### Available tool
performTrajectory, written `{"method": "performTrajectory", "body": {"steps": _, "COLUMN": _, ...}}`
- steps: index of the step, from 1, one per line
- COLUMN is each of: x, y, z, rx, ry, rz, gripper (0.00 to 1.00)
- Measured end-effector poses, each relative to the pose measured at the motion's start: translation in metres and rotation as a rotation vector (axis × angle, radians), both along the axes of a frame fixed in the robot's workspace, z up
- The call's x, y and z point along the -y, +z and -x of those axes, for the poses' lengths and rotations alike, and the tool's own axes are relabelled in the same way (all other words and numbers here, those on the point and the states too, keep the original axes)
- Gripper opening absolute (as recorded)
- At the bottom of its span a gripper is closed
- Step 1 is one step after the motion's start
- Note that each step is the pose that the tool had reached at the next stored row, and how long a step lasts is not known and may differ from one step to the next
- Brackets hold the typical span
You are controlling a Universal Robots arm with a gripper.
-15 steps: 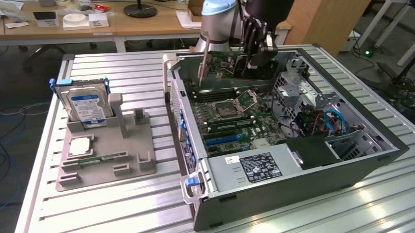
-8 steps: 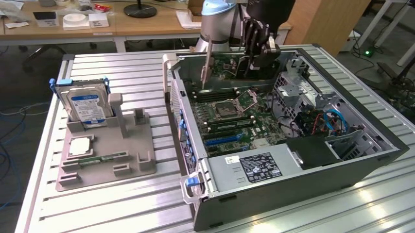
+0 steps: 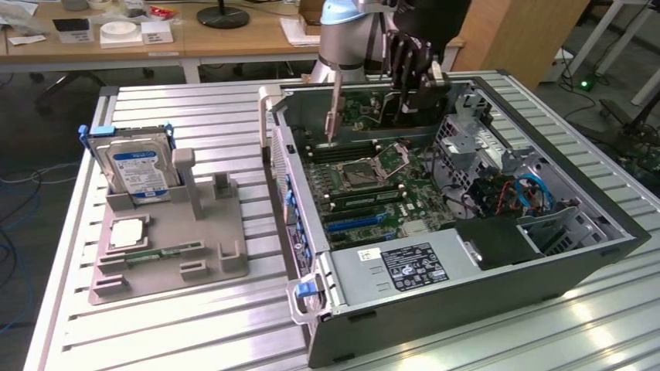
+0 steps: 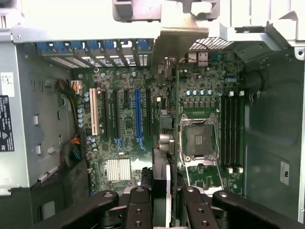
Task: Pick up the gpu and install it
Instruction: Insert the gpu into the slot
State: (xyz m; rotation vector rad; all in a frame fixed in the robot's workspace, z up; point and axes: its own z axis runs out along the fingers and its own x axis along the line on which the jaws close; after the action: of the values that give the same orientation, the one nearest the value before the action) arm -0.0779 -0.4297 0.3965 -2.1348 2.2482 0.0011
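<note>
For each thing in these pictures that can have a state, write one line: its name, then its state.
gpu: held edge-on by the tool, above the motherboard, not seated.
computer case: side open.
CPU socket: empty.
hard drive: upright in the grey holder.

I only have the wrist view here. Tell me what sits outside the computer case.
Observer: A grey holder tray lies on the table, at the exterior view's left of the case.
Operator: List what's in it.
Observer: A hard drive stands upright at the end farther from the camera.
Operator: Now describe the graphics card from outside.
Observer: The graphics card hangs from the jaws over the motherboard, its metal bracket pointing down, seemingly not yet in a slot.
</note>
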Motion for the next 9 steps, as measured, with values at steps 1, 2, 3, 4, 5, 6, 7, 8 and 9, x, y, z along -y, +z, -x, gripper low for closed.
{"method": "performTrajectory", "body": {"steps": 1, "x": 0.0001, "y": -0.0003, "z": 0.0, "rx": 0.0046, "ry": 0.007, "rz": -0.0001, "gripper": 0.28}}
{"method": "performTrajectory", "body": {"steps": 2, "x": 0.0001, "y": -0.0006, "z": 0.0, "rx": 0.0081, "ry": 0.013, "rz": -0.0001, "gripper": 0.28}}
{"method": "performTrajectory", "body": {"steps": 3, "x": 0.0002, "y": -0.0008, "z": -0.0002, "rx": 0.01, "ry": 0.018, "rz": 0.0002, "gripper": 0.28}}
{"method": "performTrajectory", "body": {"steps": 4, "x": 0.0002, "y": -0.0012, "z": -0.0002, "rx": 0.0103, "ry": 0.022, "rz": 0.0, "gripper": 0.28}}
{"method": "performTrajectory", "body": {"steps": 5, "x": 0.0003, "y": -0.0016, "z": -0.0002, "rx": 0.0104, "ry": 0.025, "rz": 0.0, "gripper": 0.28}}
{"method": "performTrajectory", "body": {"steps": 6, "x": 0.0005, "y": -0.0022, "z": -0.0003, "rx": 0.0101, "ry": 0.027, "rz": -0.0001, "gripper": 0.28}}
{"method": "performTrajectory", "body": {"steps": 7, "x": 0.001, "y": -0.003, "z": -0.0003, "rx": 0.0086, "ry": 0.028, "rz": -0.0003, "gripper": 0.28}}
{"method": "performTrajectory", "body": {"steps": 8, "x": 0.0017, "y": -0.0039, "z": -0.0003, "rx": 0.0051, "ry": 0.028, "rz": -0.002, "gripper": 0.28}}
{"method": "performTrajectory", "body": {"steps": 9, "x": 0.0025, "y": -0.0047, "z": -0.0003, "rx": 0.001, "ry": 0.028, "rz": -0.0035, "gripper": 0.28}}
